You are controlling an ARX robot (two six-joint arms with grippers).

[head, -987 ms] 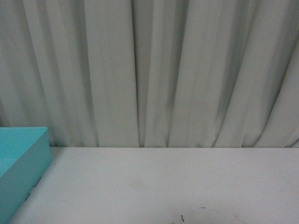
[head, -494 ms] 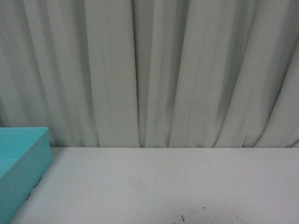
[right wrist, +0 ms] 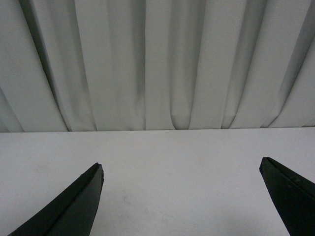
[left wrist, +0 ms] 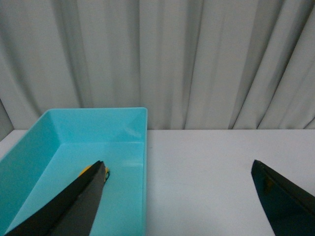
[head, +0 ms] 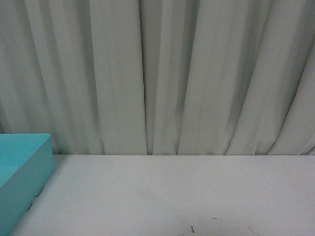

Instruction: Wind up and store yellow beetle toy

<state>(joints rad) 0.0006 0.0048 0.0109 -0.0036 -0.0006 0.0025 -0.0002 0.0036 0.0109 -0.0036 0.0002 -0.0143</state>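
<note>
- In the left wrist view, the left gripper [left wrist: 179, 196] stood wide open, its two dark fingers [left wrist: 74, 206] far apart with nothing between them.
- Just past one of those fingers, a small patch of yellow showed: the yellow beetle toy [left wrist: 88, 170], lying on the floor of the turquoise box [left wrist: 140, 147]. The finger hid most of it, so I could not tell which way it faced.
- In the right wrist view, the right gripper [right wrist: 182, 196] was likewise spread wide and empty, with only the bare white table [right wrist: 177, 157] beneath it.
- The front view caught one corner of the turquoise box [head: 29, 167] on the robot's left side; neither arm appeared there.
- Farthest back, a pleated grey-white curtain [head: 162, 73] hung behind the table's far edge.
- Judging from this, storing looked done: the toy sat inside the box and neither claw had hold of it. Whether it had been wound could not be told from the pictures. What seemed left, at most, was drawing the left arm clear of the box.
</note>
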